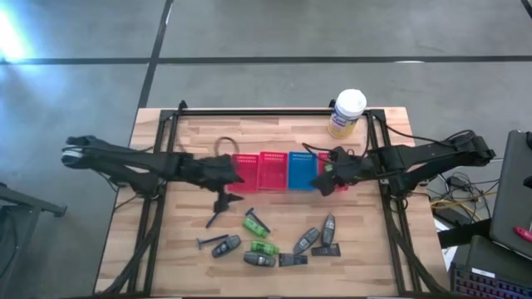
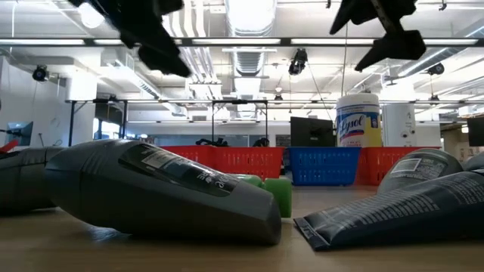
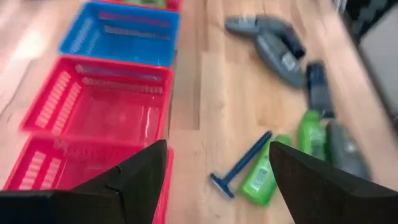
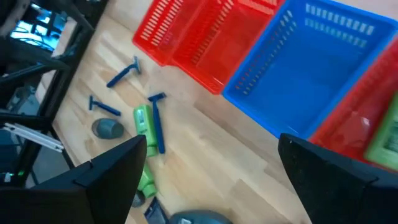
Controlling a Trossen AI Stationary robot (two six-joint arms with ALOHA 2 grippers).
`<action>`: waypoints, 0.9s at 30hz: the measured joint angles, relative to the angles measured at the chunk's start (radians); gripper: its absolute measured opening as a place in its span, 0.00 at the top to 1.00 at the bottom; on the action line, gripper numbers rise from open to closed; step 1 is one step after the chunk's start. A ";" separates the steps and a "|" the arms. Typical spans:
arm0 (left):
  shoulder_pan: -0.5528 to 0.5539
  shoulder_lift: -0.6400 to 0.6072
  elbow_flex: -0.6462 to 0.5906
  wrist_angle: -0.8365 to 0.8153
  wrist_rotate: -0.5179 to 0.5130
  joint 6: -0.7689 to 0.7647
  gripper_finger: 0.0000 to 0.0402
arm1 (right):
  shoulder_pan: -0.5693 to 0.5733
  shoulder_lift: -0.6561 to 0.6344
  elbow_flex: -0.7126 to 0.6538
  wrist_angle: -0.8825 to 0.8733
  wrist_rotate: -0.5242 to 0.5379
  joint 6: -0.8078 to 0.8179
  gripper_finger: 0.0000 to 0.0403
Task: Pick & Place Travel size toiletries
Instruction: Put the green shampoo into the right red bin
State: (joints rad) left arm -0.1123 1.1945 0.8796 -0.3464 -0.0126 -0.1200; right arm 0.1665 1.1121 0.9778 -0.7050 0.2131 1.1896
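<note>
The toiletries lie on the near half of the wooden table: blue razors, green bottles, grey tubes and dark sachets. A row of small baskets crosses the middle: two red, one blue, and one more red, mostly hidden under my right gripper. A green item lies in that last red basket. My left gripper is open and empty above the near edge of the leftmost red basket. My right gripper is open and empty above the blue basket and the red one beside it.
A yellow canister with a white lid stands at the far right of the table behind the baskets. A black frame rail runs along the far edge. A grey tube and a sachet lie close to the low camera.
</note>
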 joint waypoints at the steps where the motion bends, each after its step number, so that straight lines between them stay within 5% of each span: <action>1: -0.005 0.031 0.025 -0.022 0.005 0.044 0.28 | 0.000 -0.004 -0.004 0.001 0.000 0.000 0.11; 6: -0.051 0.195 0.126 -0.136 0.023 0.218 0.31 | 0.000 -0.003 -0.030 0.003 -0.008 0.008 0.15; 13: -0.134 0.349 0.148 -0.163 0.080 0.244 0.42 | 0.000 0.002 -0.072 -0.025 -0.045 0.008 0.20; 27: -0.215 0.479 0.148 -0.108 0.022 0.409 0.45 | -0.001 0.002 -0.139 -0.016 -0.031 0.096 0.27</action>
State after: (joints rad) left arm -0.3271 1.6734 1.0275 -0.4542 0.0097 0.2888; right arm 0.1658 1.1137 0.8391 -0.7208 0.1816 1.2858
